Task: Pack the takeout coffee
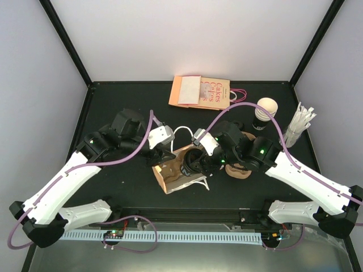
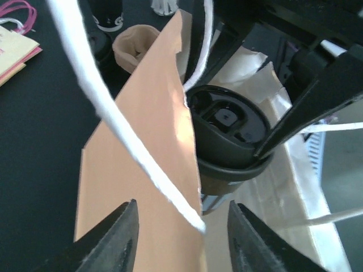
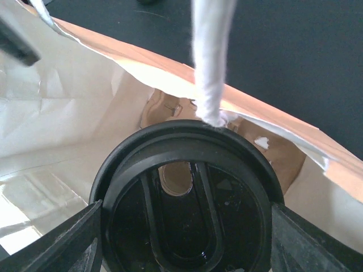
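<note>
The takeout coffee (image 1: 194,160), a black cup with a round black lid, hangs in the open mouth of the brown paper bag (image 1: 172,174), which stands upright. My right gripper (image 1: 198,158) is shut on the cup, with a finger on each side of the lid (image 3: 187,198). In the right wrist view the bag's pale inside (image 3: 62,119) lies beyond the lid. My left gripper (image 1: 161,157) is open at the bag's rim. In the left wrist view its fingers (image 2: 113,241) straddle the bag's wall (image 2: 142,170) and a white cord handle (image 2: 153,170), with the cup (image 2: 227,122) just past them.
Flat printed paper bags (image 1: 201,92) lie at the back. A second black cup with a cream top (image 1: 264,113) and a bundle of white wrapped straws (image 1: 299,122) stand at the right. The brown pulp carrier (image 1: 241,169) sits under my right arm.
</note>
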### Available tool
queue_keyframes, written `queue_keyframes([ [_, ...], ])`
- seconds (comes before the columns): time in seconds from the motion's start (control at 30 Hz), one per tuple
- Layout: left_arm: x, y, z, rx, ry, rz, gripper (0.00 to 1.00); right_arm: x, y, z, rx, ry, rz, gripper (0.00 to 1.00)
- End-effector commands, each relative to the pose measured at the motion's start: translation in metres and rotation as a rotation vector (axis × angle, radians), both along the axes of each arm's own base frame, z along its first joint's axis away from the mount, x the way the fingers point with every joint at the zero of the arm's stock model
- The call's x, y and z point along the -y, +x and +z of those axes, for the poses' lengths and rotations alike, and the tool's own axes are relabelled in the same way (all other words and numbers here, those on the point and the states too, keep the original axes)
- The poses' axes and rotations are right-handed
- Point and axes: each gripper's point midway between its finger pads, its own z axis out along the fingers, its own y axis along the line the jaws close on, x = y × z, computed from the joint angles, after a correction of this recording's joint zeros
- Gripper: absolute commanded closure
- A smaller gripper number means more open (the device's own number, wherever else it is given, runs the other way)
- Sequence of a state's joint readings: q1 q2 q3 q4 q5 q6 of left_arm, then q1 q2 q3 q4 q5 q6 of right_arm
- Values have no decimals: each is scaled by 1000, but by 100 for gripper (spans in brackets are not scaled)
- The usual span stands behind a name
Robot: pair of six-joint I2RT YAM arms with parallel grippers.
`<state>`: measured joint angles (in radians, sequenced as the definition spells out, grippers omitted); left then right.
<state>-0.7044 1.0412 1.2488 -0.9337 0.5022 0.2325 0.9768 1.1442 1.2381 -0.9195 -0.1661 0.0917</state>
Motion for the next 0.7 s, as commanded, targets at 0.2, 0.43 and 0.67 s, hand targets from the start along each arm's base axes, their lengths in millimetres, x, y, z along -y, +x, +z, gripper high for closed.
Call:
queue_keyframes([
  [0.2,-2,15,12,76,53,92,80,1,-3,16,57,47,-4,46],
  [0.43,-4,24,27,123,18,155,98,-4,-17,8,86,44,21,46],
  [0.67,-4,34,39,220,-69,210,98,-7,-35,-19,147,-52,49,46],
])
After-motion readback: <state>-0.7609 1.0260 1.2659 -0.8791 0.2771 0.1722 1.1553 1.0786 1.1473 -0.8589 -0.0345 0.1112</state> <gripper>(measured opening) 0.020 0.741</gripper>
